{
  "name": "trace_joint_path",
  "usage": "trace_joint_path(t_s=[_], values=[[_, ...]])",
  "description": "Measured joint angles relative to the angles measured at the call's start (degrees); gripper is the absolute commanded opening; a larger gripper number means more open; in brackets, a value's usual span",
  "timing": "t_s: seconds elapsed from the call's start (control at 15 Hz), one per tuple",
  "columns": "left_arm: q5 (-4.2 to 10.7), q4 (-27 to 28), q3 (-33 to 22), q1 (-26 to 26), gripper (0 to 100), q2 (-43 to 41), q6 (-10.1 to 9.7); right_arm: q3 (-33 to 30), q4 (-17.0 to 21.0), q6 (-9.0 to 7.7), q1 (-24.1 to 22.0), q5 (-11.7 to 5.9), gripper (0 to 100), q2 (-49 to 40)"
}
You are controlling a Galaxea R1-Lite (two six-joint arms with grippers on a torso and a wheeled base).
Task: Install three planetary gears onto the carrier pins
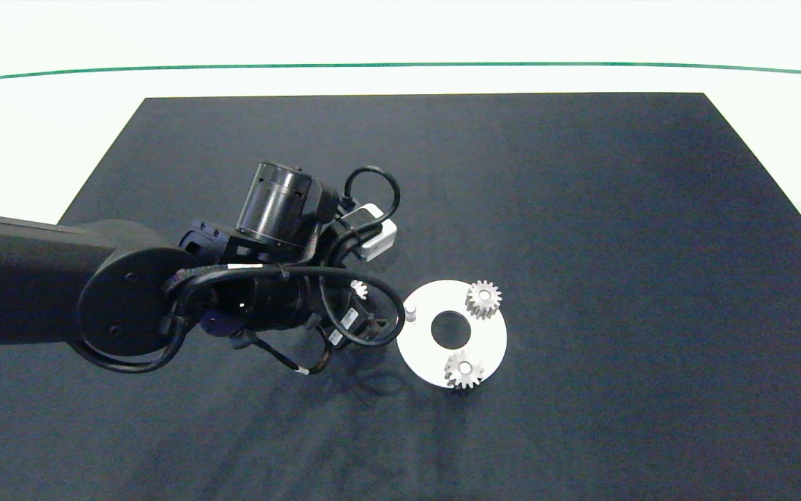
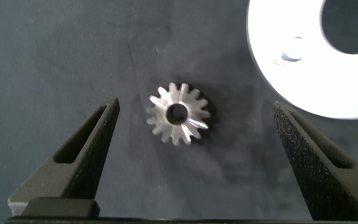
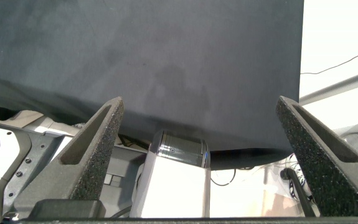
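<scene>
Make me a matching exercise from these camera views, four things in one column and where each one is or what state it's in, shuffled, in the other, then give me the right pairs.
Things
1. loose gear
2. bare carrier pin
3. left gripper
4. right gripper

States
A. open, off the mat's edge, away from the parts
B. lying flat on the dark mat beside the white disc
C. standing on the disc with no gear on it
D. open, one finger on each side of a gear

Pairs: 1-B, 2-C, 3-D, 4-A
</scene>
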Motion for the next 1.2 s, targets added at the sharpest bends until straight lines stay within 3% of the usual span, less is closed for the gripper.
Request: trace_joint_path(t_s=[0.27, 0.53, 1.2], values=[[-1.44, -0.52, 0.30, 0.91, 100, 1.46, 0.05, 1.35, -0.11, 0.00, 0.16, 0.05, 100, 0.00], [-1.49, -0.57, 0.15, 2.10, 96, 1.74, 0.30, 1.66, -0.21, 0.00, 0.22, 0.07, 100, 0.02], [-1.49, -0.61, 0.26, 2.86, 75, 1.66, 0.49, 1.24, -0.21, 0.00, 0.05, 0.07, 100, 0.10]])
